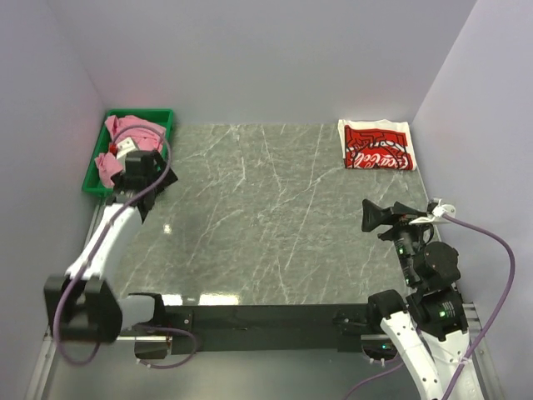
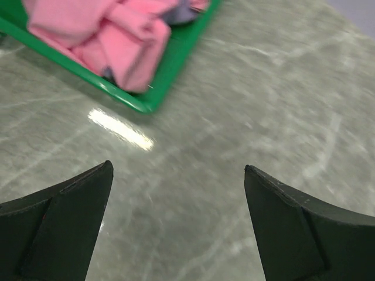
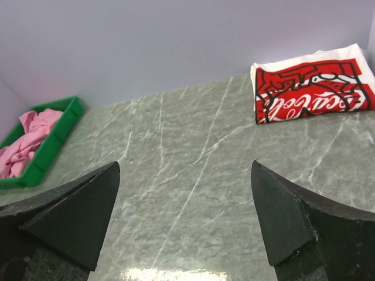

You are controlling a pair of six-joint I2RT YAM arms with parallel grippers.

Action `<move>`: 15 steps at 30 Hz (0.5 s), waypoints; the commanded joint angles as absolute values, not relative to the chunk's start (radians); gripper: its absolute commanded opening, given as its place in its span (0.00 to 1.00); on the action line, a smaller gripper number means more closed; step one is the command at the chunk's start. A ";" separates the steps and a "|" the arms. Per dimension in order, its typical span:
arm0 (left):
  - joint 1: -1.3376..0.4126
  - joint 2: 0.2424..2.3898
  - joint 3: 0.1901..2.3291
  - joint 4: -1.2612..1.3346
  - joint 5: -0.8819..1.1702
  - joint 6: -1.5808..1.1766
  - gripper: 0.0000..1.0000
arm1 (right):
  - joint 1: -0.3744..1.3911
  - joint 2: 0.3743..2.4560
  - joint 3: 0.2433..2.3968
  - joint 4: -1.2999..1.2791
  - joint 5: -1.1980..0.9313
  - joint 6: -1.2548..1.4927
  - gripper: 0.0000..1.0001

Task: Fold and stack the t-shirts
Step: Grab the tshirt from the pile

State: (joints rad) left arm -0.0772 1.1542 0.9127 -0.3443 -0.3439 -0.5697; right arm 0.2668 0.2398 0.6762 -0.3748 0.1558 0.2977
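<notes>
A crumpled pink t-shirt lies in a green bin at the back left. In the left wrist view the pink t-shirt fills that bin, and a sliver of grey-lavender cloth shows beside it. A white t-shirt with a red Coca-Cola print lies folded at the back right, also clear in the right wrist view. My left gripper hovers open just in front of the bin, holding nothing. My right gripper hangs open over the right side of the table, well short of the folded shirt.
The dark marbled table is boxed in by pale walls at the back and both sides. The green bin sits against the left wall. A purple cable loops from each arm.
</notes>
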 commanded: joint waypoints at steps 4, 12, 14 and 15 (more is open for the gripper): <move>0.109 1.455 1.110 -0.155 -0.388 -0.592 0.98 | 0.285 0.210 0.641 -0.328 0.129 0.273 0.98; 0.184 1.778 1.374 -0.156 -0.437 -0.537 0.93 | 0.305 0.189 0.618 -0.322 0.152 0.273 0.98; 0.186 1.854 1.434 -0.170 -0.460 -0.531 0.90 | 0.307 0.184 0.612 -0.322 0.158 0.270 0.99; 0.184 1.877 1.449 -0.184 -0.468 -0.532 0.88 | 0.310 0.180 0.611 -0.322 0.161 0.268 0.98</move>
